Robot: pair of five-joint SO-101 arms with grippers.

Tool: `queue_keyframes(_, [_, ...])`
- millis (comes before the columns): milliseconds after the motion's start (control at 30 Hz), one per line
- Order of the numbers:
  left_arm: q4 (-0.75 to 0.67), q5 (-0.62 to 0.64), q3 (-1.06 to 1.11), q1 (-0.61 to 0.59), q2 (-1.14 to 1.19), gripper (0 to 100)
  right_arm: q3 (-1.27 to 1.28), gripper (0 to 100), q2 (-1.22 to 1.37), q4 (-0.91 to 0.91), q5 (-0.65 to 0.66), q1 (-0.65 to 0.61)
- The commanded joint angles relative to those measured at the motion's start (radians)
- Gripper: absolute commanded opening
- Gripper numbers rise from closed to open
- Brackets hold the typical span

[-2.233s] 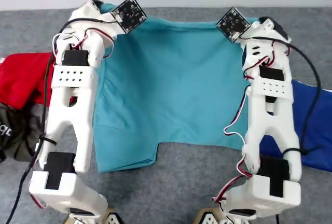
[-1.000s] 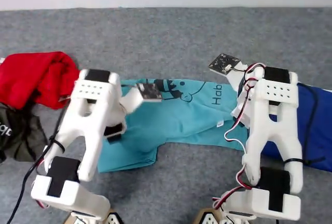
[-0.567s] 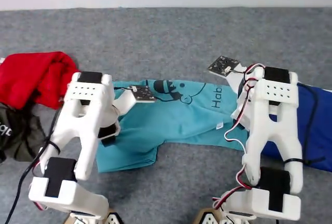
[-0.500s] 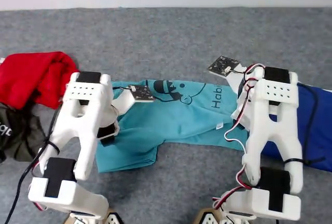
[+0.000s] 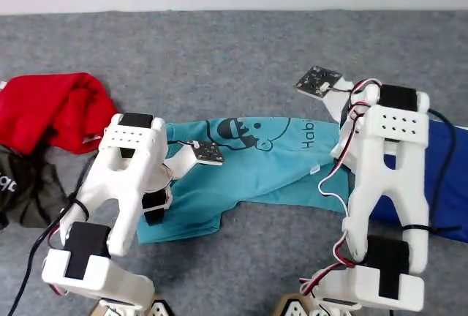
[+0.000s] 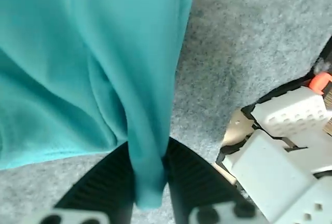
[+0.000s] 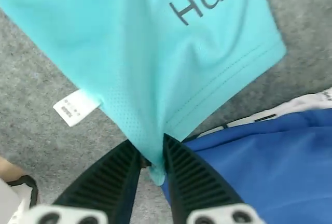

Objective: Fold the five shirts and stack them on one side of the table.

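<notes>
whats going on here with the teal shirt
A teal shirt is being folded on the grey table: the left hand and the right hand are each shut on its fabric, one at each end. A red shirt, a dark shirt and a blue shirt wait at the sides.

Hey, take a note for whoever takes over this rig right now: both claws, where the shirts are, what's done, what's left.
Left claw: shut on the teal shirt, at its left end.
Right claw: shut on the teal shirt's right end, beside the blue shirt.
Shirts: teal lies mid-table as a strip, print up; red shirt and dark shirt crumpled at the left; blue at the right, under the right arm.
Done: teal's first fold, it seems.
Left: finish folding teal, fold the others, stack them on one side.
</notes>
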Motion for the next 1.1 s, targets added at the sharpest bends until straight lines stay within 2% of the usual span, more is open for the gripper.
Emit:
queue_keyframes(0, [0.029,-0.009,0.001,0.003,-0.052,5,-0.054,1.2,-0.048,0.008,0.008,0.008])
queue_keyframes(67, [0.028,0.005,-0.016,0.000,-0.052,6,-0.054,5.3,-0.048,0.008,0.006,0.008])
queue_keyframes(200, [0.029,0.114,-0.111,-0.038,-0.052,12,-0.054,23.5,-0.056,0.010,0.000,0.012])
queue_keyframes(267, [0.031,0.137,-0.160,-0.064,-0.052,14,-0.061,28.8,-0.056,0.008,-0.049,0.012])
queue_keyframes(367, [0.031,0.140,-0.214,-0.097,-0.052,14,-0.083,29.2,-0.051,0.008,-0.092,0.008])
queue_keyframes(633, [0.032,0.135,-0.331,-0.186,-0.063,14,-0.081,29.2,-0.045,-0.004,-0.097,0.004])
queue_keyframes(800, [0.000,0.127,-0.335,-0.189,-0.132,14,-0.080,29.2,-0.028,-0.002,-0.100,0.008])
queue_keyframes(933, [-0.155,0.301,-0.329,-0.183,-0.107,9,-0.086,29.2,0.018,-0.002,-0.184,0.004])
queue_keyframes(1067, [-0.201,0.359,-0.334,-0.141,0.006,3,-0.086,29.2,0.038,-0.002,-0.252,-0.013])
